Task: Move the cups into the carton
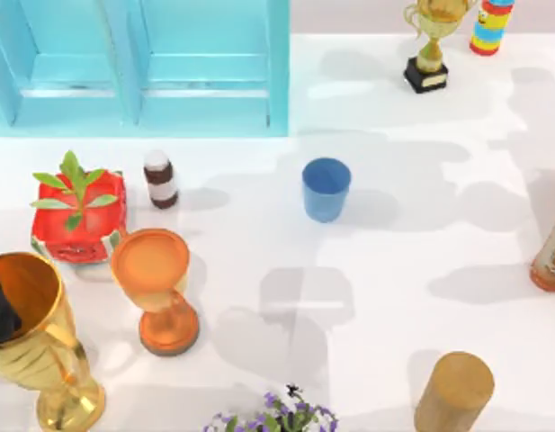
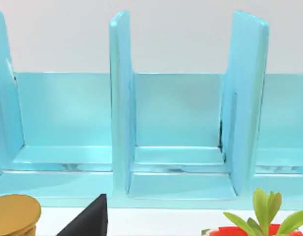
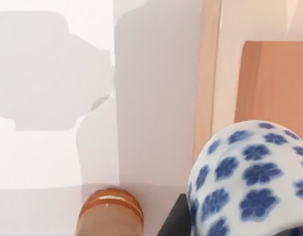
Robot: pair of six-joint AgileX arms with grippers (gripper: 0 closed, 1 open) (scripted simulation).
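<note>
The plain blue cup [image 1: 326, 189] stands upright on the white table near the middle. The light-blue carton [image 1: 205, 90] lies at the back left, and the left wrist view looks into its open compartments, split by upright dividers [image 2: 122, 98]. The white cup with the dark-blue flower pattern [image 3: 249, 182] is close up in the right wrist view. My right gripper [image 3: 238, 227] is shut on it, one black finger [image 3: 177, 222] against its side, above the table. My left gripper [image 2: 87, 222] is at the left edge beside a gold trophy, facing the carton.
An orange goblet [image 1: 156, 288], a gold trophy [image 1: 34, 346], a red planter [image 1: 79, 216] and a brown bottle [image 1: 160, 178] crowd the left. A tan cylinder [image 1: 452, 391] and flowers [image 1: 277, 418] stand in front. An orange bottle [image 1: 551, 256] is at the right edge, another trophy [image 1: 430, 45] at the back right.
</note>
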